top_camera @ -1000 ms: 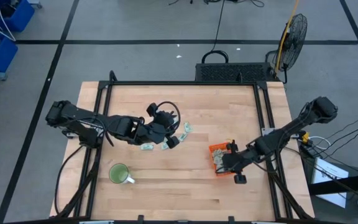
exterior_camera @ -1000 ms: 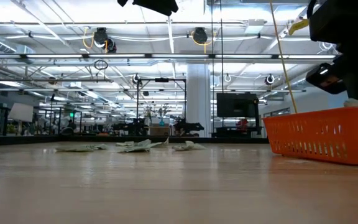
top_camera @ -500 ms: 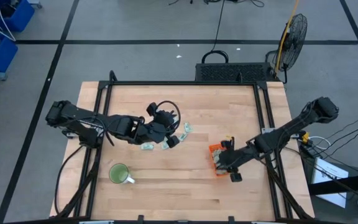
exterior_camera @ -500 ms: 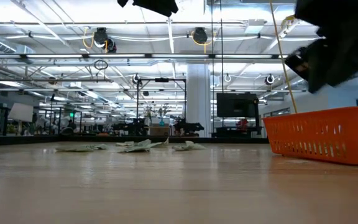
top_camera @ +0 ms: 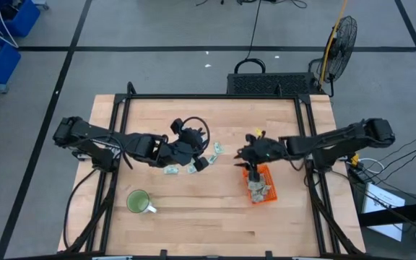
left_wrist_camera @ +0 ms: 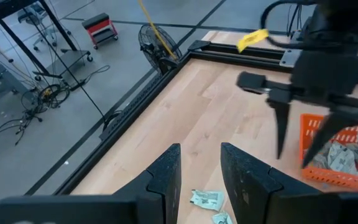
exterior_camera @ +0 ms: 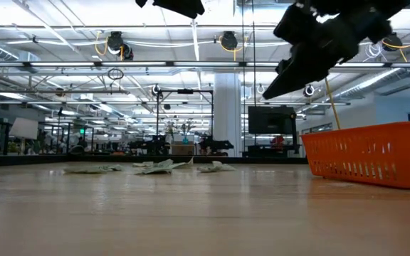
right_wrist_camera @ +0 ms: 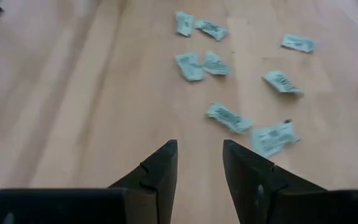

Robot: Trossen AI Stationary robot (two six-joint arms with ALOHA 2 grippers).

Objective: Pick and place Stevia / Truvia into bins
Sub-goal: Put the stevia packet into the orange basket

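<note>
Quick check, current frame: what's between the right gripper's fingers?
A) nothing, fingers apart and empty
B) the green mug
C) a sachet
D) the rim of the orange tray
A: the right wrist view shows the right gripper with its fingers apart and only bare table between them, and loose sachets lying farther ahead; in the high view it hovers beside the orange tray.

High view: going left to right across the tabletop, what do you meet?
Green mug → left gripper over the loose sachets → right gripper, jaws open → orange tray with sachets inside.
</note>
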